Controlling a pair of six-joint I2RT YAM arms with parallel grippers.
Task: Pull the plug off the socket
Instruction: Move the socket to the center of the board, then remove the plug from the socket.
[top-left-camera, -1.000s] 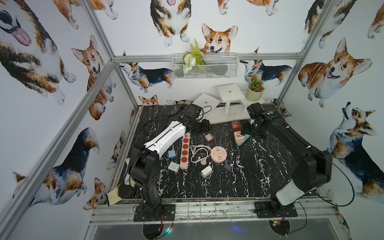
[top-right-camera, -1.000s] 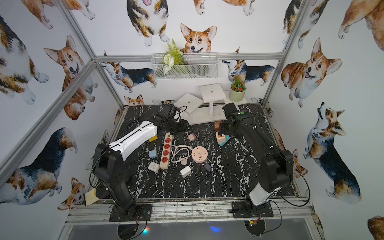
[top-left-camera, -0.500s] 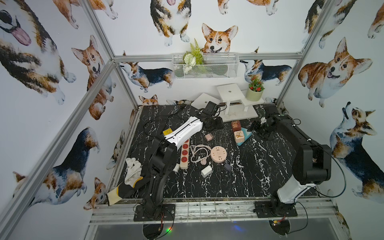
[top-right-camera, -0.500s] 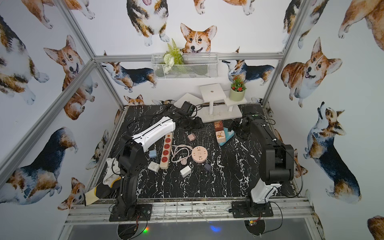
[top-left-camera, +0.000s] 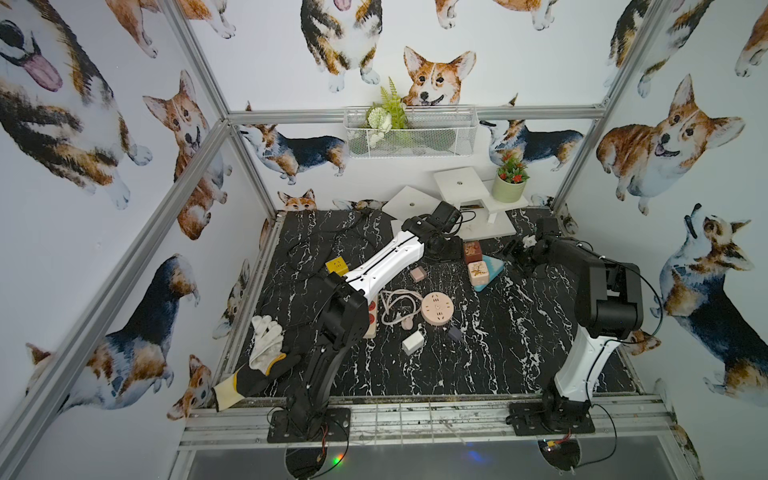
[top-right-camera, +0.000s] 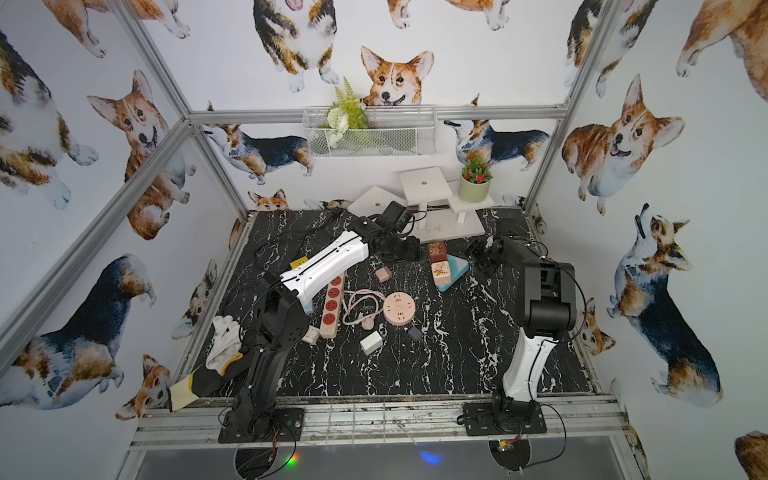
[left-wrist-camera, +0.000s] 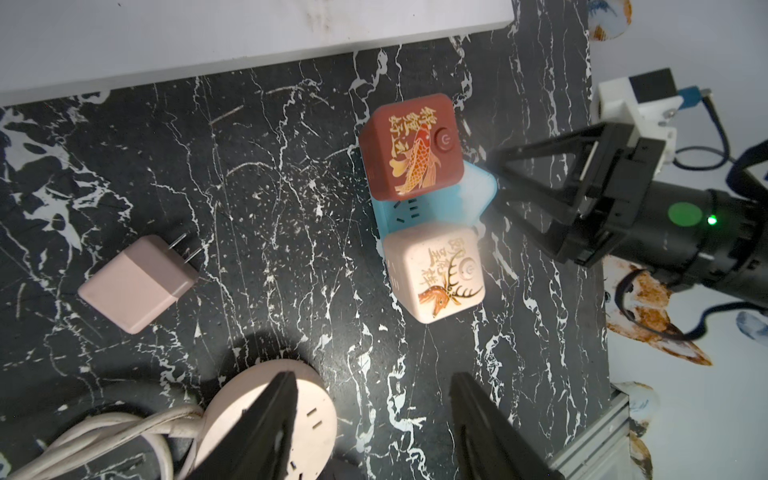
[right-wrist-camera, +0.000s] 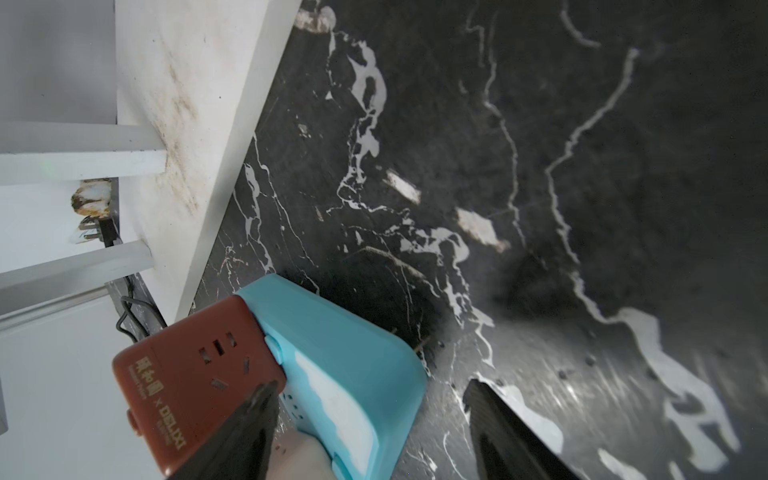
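A blue socket block (left-wrist-camera: 473, 195) lies on the black marble table, seen in both top views (top-left-camera: 493, 266) (top-right-camera: 458, 264). Two cube plugs sit in it: a red one with a gold fish (left-wrist-camera: 411, 145) (top-left-camera: 473, 250) and a cream one with a deer (left-wrist-camera: 434, 272) (top-left-camera: 478, 271). My right gripper (right-wrist-camera: 370, 386) (top-left-camera: 513, 253) is open and straddles the block's edge (right-wrist-camera: 332, 353). One finger lies by the red cube (right-wrist-camera: 187, 374), the other stands off the block. My left gripper (left-wrist-camera: 372, 378) (top-left-camera: 449, 250) is open above bare table, just short of the cubes.
A loose pink adapter (left-wrist-camera: 139, 284) and a round pink socket with coiled cord (left-wrist-camera: 286, 411) lie near the left gripper. A strip with red outlets (top-right-camera: 332, 303), a white adapter (top-left-camera: 413, 343) and a yellow cube (top-left-camera: 336, 266) lie on the table. A white stand (top-left-camera: 461, 187) is behind the cubes.
My left gripper has swung right, from near the power strip's far end to beside the cubes. The right arm has leaned forward, its gripper staying by the blue block.
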